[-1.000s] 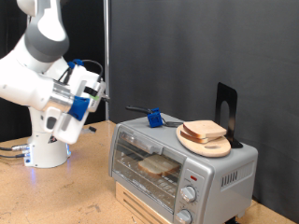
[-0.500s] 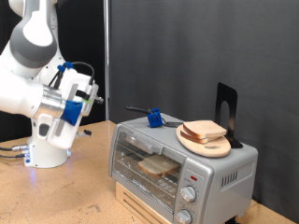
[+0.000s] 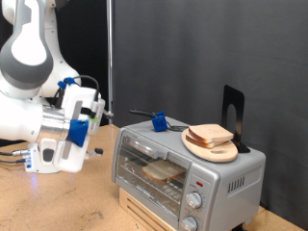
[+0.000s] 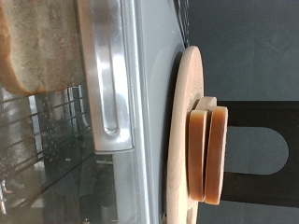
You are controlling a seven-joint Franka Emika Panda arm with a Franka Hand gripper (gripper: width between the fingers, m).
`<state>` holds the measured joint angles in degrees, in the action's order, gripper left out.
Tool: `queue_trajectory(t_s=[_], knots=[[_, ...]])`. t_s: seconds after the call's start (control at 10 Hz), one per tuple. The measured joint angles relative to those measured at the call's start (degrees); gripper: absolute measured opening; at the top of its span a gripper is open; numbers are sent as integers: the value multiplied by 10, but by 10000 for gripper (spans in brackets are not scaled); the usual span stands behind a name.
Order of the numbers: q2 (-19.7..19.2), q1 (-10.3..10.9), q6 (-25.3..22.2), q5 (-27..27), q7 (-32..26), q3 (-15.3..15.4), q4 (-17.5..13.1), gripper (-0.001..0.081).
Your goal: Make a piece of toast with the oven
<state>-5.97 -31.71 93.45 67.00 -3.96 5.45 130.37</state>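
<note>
A dark curtain backs a wooden table (image 3: 58, 207), where the oven (image 3: 188, 173) sits on a pale wooden box (image 3: 144, 210). Inside the oven, behind the shut glass door, a piece of toast (image 3: 161, 171) lies flat on the wire rack; the wrist view shows it through the glass (image 4: 28, 47), just beyond the bar handle (image 4: 107, 79). It sits there, most likely, so the heat reaches it from both sides. On the oven's roof a round wooden plate (image 3: 210, 146) carries two more slices (image 3: 211, 135), apparently parked there within reach. A black-handled tool (image 3: 154, 119) with a blue block on it lies on the roof beside it.

The gripper (image 3: 89, 120) hangs in the air off the oven's door side, well apart from it and touching nothing. The toast lies ahead of the jaws and lower, with the door between. The jaws are spread wide; nothing shows between them.
</note>
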Motion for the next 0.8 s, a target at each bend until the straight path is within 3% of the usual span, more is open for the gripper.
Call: queue_trajectory(t_s=[0.3, 0.6, 0.8], knots=[[-4, 0, -16, 0, 24, -1, -1, 800], [-39, 15, 65, 114, 33, 27, -18, 800], [-76, 22, 76, 144, 18, 40, -51, 800]])
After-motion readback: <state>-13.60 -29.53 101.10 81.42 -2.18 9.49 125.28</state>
